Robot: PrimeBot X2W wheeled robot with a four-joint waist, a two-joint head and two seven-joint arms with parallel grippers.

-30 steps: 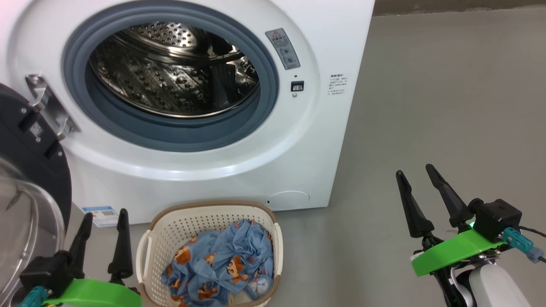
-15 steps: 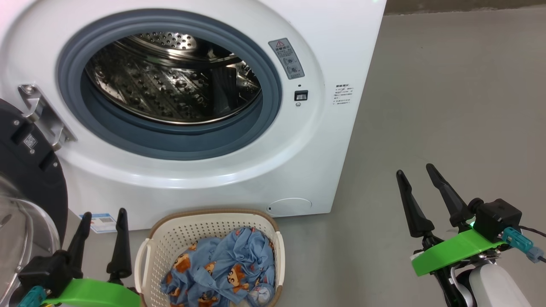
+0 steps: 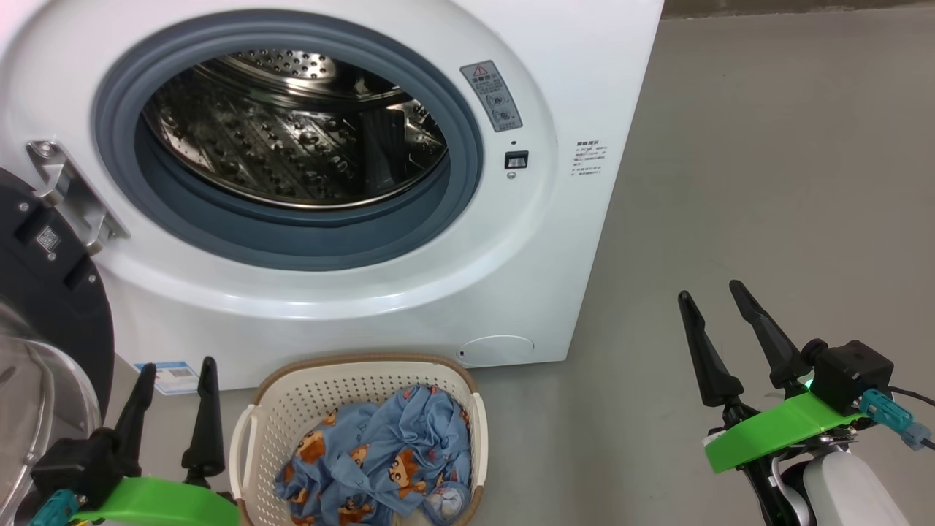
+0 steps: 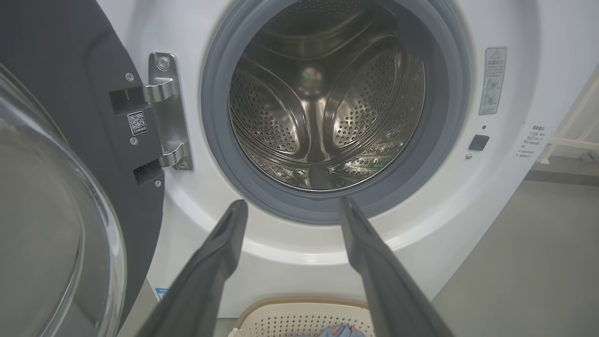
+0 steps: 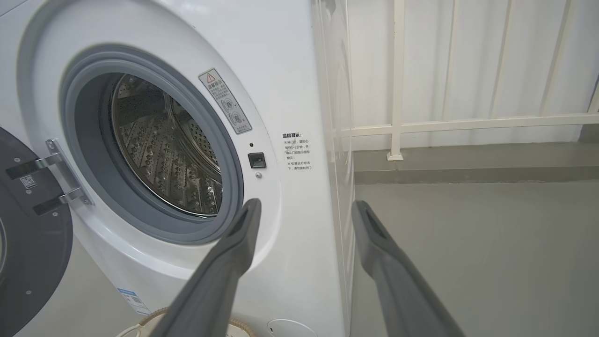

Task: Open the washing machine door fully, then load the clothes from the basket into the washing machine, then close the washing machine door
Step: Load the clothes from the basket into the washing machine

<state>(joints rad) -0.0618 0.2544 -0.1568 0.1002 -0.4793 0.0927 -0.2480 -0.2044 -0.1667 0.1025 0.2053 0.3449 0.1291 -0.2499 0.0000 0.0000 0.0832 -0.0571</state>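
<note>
The white washing machine (image 3: 555, 95) stands with its steel drum (image 3: 292, 131) exposed and bare. Its door (image 3: 51, 292), black-rimmed with a clear glass bowl (image 4: 51, 234), hangs swung wide to the left on a metal hinge (image 4: 168, 112). On the floor before the machine sits the cream basket (image 3: 307, 394) holding the light blue clothes (image 3: 380, 453) with orange-brown figures. My left gripper (image 3: 179, 365) is open just left of the basket, empty. My right gripper (image 3: 710, 290) is open over bare floor to the right, also empty.
Grey floor (image 3: 767, 183) stretches to the right of the machine. A white railing (image 5: 421, 124) and pale wall stand behind it in the right wrist view. A small blue label (image 3: 168, 376) sits low on the machine's front.
The head camera has shifted, so the machine and basket sit slightly lower in the picture. Both grippers hold their places and stay open.
</note>
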